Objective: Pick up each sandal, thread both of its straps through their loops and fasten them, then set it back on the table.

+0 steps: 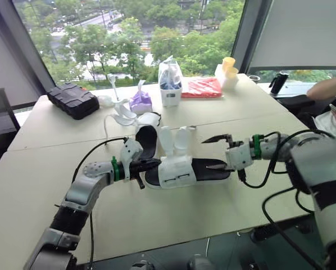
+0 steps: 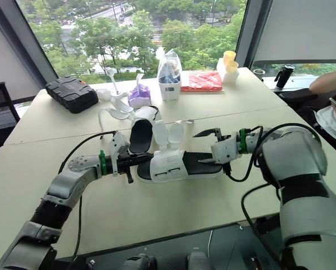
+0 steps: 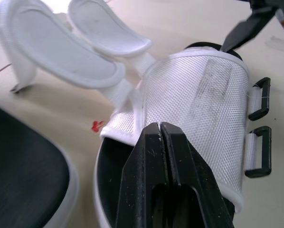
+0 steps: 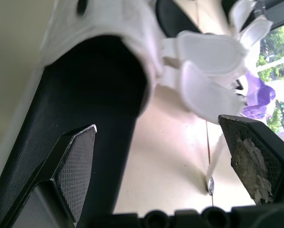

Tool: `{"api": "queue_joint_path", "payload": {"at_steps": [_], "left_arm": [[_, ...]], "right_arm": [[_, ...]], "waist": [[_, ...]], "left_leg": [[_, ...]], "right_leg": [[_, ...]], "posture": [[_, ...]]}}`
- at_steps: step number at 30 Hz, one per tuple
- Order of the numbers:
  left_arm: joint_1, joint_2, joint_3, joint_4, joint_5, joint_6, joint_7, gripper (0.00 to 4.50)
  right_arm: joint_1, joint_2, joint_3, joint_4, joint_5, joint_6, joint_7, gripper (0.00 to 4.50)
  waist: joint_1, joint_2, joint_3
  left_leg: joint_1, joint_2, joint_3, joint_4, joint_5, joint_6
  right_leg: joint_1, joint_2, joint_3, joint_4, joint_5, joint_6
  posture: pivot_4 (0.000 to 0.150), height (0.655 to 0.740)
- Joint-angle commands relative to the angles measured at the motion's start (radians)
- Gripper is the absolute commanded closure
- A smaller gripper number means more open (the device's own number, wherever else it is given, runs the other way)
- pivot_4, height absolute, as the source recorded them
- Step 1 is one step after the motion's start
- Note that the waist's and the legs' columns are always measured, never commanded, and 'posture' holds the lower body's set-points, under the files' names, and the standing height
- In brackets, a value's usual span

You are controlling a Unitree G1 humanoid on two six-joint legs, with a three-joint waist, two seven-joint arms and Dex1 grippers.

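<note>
Two straps stand unfastened above the near sandal, which lies on the table at mid-frame. At its toe end the left gripper is closed tight, holding nothing I can make out; the right gripper gapes wide over the heel. The likely risk: gripped at the heel alone, the shoe may pivot or slide, carrying the loops out of reach

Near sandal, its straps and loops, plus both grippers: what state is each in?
near sandal: lying on the table, unfastened
straps: both open, standing up
loops: both empty
left gripper: shut, at the toe end
right gripper: open, at the heel
</note>
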Motion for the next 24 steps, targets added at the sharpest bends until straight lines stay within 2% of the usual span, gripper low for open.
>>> {"api": "queue_joint_path", "payload": {"at_steps": [1, 4, 9, 15, 24], "left_arm": [[-0.054, 0.005, -0.033, 0.077, 0.049, -0.068, -0.091, 4.50], [-0.079, 0.008, -0.041, 0.120, 0.081, -0.107, -0.127, 4.50], [-0.095, 0.037, -0.008, 0.126, 0.082, -0.108, -0.164, 4.50], [-0.030, 0.088, 0.018, 0.045, 0.060, -0.074, -0.188, 4.50], [-0.001, 0.019, -0.008, 0.054, 0.095, -0.089, -0.140, 4.50]], "right_arm": [[0.027, -0.040, -0.293, 0.032, 0.181, 0.201, 0.361, 0.02], [0.042, -0.038, -0.460, 0.032, 0.293, 0.344, 0.557, 0.02], [0.050, -0.018, -0.570, 0.032, 0.381, 0.454, 0.698, 0.02], [0.073, 0.028, -0.611, 0.032, 0.445, 0.562, 0.746, 0.02], [0.104, 0.105, -0.604, 0.032, 0.490, 0.616, 0.708, 0.02]], "waist": [[-0.002, 0.000, 0.000], [-0.003, -0.001, 0.001], [-0.001, -0.002, 0.001], [-0.002, -0.002, 0.001], [0.001, -0.004, 0.003]], "left_leg": [[0.001, 0.000, 0.001, 0.000, 0.000, 0.000], [0.003, 0.000, 0.003, -0.001, -0.001, 0.001], [0.004, 0.000, 0.006, -0.001, -0.002, 0.003], [0.005, 0.001, 0.007, -0.001, -0.002, 0.003], [0.004, 0.001, 0.008, 0.000, -0.003, 0.003]], "right_leg": [[0.001, 0.000, 0.000, 0.000, 0.000, 0.000], [0.002, 0.000, 0.003, 0.000, 0.000, 0.000], [0.002, -0.001, 0.005, 0.000, -0.001, 0.001], [0.002, -0.001, 0.006, 0.000, -0.001, 0.001], [0.002, -0.001, 0.006, 0.001, -0.001, 0.001]], "posture": [[0.150, 0.7400], [0.150, 0.7400], [0.150, 0.7400], [0.150, 0.7400], [0.150, 0.7400]]}}
